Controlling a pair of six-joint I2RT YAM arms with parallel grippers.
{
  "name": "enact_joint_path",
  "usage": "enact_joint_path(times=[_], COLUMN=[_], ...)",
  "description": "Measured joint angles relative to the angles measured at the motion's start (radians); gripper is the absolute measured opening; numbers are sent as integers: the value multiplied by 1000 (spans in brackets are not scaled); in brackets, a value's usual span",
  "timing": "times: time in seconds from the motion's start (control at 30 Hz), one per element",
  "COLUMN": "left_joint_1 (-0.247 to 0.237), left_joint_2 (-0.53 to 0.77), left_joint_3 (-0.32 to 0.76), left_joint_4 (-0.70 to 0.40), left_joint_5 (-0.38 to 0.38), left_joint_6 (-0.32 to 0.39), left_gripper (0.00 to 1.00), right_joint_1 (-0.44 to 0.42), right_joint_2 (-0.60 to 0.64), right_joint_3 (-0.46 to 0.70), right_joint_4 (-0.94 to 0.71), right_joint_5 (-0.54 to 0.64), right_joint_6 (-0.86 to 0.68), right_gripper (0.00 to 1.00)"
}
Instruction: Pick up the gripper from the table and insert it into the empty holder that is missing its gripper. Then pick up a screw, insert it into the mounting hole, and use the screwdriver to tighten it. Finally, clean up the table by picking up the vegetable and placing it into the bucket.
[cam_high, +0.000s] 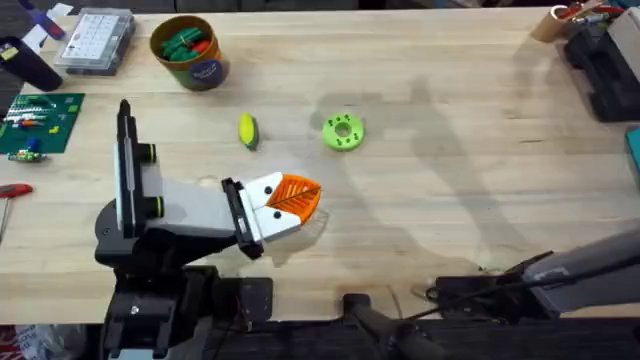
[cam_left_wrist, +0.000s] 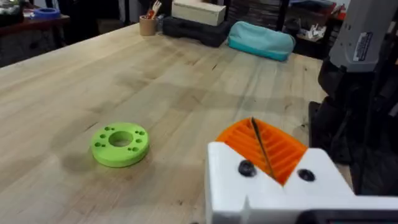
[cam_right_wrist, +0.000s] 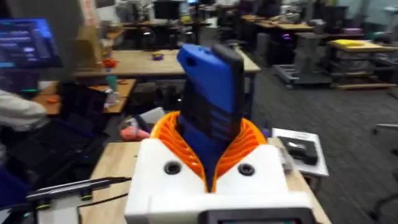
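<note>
The vegetable (cam_high: 247, 130), yellow with a green end, lies on the table left of centre. The orange-tan bucket (cam_high: 190, 50) stands at the back left with green and red pieces inside. My left gripper (cam_high: 305, 197) (cam_left_wrist: 254, 124) hovers just in front of the vegetable, its orange pads pressed together with nothing between them. In the right wrist view my right gripper (cam_right_wrist: 210, 127) is shut on the blue screwdriver (cam_right_wrist: 208, 74), which stands upright between the pads. The right arm (cam_high: 560, 270) is raised at the front right. The loose gripper, its holder and the screw are out of view.
A flat green disc with holes (cam_high: 343, 131) (cam_left_wrist: 119, 144) lies right of the vegetable. A clear compartment box (cam_high: 95, 40), a green circuit board (cam_high: 40, 120) and a red-handled tool (cam_high: 12, 190) sit along the left. Dark cases (cam_high: 600, 70) occupy the back right corner.
</note>
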Motion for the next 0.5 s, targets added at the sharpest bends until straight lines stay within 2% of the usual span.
enact_joint_path(times=[0.17,0.4,0.5], left_joint_1=[0,0,0], left_joint_2=[0,0,0], left_joint_3=[0,0,0], left_joint_4=[0,0,0], left_joint_5=[0,0,0], left_joint_6=[0,0,0], left_gripper=[5,5,5], right_joint_1=[9,29,38], right_joint_2=[0,0,0], right_joint_3=[-106,-199,-225], right_joint_4=[182,335,351], right_joint_5=[-56,-109,-129], right_joint_6=[114,216,240], right_gripper=[18,18,18])
